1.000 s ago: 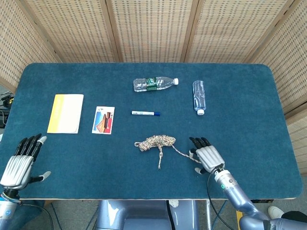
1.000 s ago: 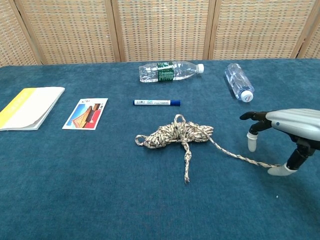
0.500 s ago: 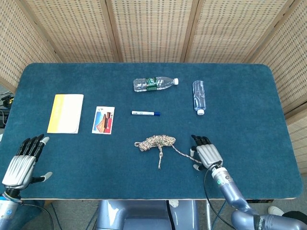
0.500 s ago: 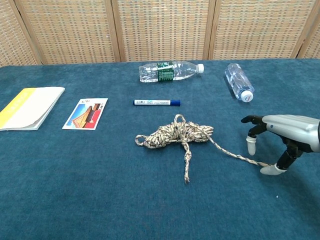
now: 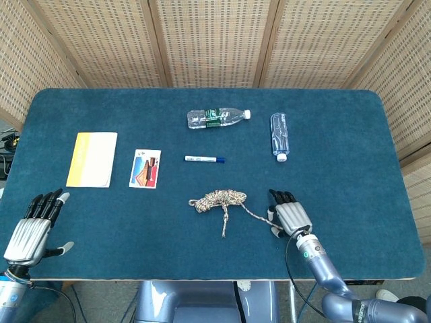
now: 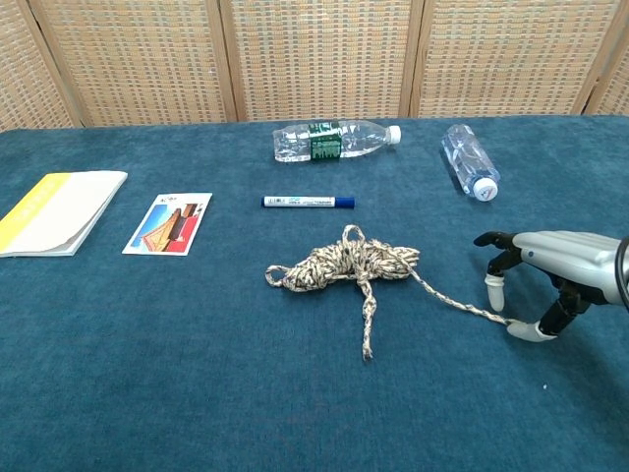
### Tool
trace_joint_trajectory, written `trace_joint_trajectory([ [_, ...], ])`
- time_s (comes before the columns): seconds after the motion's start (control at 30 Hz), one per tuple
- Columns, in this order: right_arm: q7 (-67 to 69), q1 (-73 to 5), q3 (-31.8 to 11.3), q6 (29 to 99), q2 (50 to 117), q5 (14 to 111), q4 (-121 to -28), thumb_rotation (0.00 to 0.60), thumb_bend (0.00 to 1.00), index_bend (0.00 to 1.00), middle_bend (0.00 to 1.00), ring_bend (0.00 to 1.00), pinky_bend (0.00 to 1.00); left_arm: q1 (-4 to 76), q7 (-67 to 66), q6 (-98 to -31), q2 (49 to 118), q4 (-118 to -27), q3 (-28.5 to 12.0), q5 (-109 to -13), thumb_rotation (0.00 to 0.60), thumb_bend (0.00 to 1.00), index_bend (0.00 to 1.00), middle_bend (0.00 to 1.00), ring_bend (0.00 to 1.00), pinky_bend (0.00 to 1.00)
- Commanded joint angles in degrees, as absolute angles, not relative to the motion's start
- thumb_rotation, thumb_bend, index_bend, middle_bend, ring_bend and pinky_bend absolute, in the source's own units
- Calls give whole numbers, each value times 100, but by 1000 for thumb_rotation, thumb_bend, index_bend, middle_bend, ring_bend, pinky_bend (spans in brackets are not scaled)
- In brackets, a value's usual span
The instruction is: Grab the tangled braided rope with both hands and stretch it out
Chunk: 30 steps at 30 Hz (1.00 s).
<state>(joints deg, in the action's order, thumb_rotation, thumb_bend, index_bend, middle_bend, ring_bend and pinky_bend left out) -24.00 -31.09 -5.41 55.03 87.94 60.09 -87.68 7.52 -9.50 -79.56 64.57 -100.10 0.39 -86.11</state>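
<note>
Lying in a loose knot near the middle of the blue-covered table [image 5: 377, 155], the braided rope [image 5: 217, 199] sends one short tail toward the front edge and a longer strand trailing off toward the robot's right. It looks light, limp and soft, the kind of cord that will bunch and slide on the cloth rather than resist, so a firm pinch is likely to serve better than a broad grasp. The free end of the long strand and the far side of the bundle appear to be the sensible places to take hold, giving the two hands opposite points to pull apart.

The right hand [image 5: 290, 214] sits low over the table at the end of that long strand, palm down, fingers pointing away from the robot. In the chest view the right hand's thumb tip [image 6: 531, 331] rests at the strand's end, while the other fingers arch above it with a visible gap, so the hand reads as released, not yet gripping the rope. The left hand [image 5: 32, 229] hovers near the front left corner, well apart from the rope, fingers extended and spread, holding nothing.

Behind the rope lie a blue marker [image 5: 204, 159] and two plastic bottles [image 5: 218, 118].
</note>
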Motion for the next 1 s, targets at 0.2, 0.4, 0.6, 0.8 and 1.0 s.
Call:
trace_joint_trajectory([
  [0.2, -2413, -3116, -498, 5533, 8836, 6006, -8673, 600, 301, 503, 0, 0, 0, 757, -948, -7954, 6461, -10007, 40, -8607, 600, 153, 0, 0, 0, 0],
  [0.4, -2394, -3125, -485, 5542, 8878, 6007, -8615, 600, 302, 518, 0, 0, 0, 758, -957, -7952, 6462, -10007, 46, -8609, 600, 152, 0, 0, 0, 0],
  [0.6, -2405, -3139, -476, 5578, 8929, 6041, -8534, 600, 309, 540, 0, 0, 0, 764, -964, -7939, 6457, -10019, 50, -8600, 600, 152, 0, 0, 0, 0],
  [0.8, -2438, -3149, -471, 5573, 8954, 5994, -8480, 600, 361, 542, 0, 0, 0, 770, -985, -7918, 6450, -10038, 57, -8585, 600, 153, 0, 0, 0, 0],
  [1.0, -2471, -3155, -443, 5575, 8963, 6000, -8456, 600, 399, 566, 0, 0, 0, 777, -984, -7911, 6452, -10039, 59, -8588, 600, 152, 0, 0, 0, 0],
])
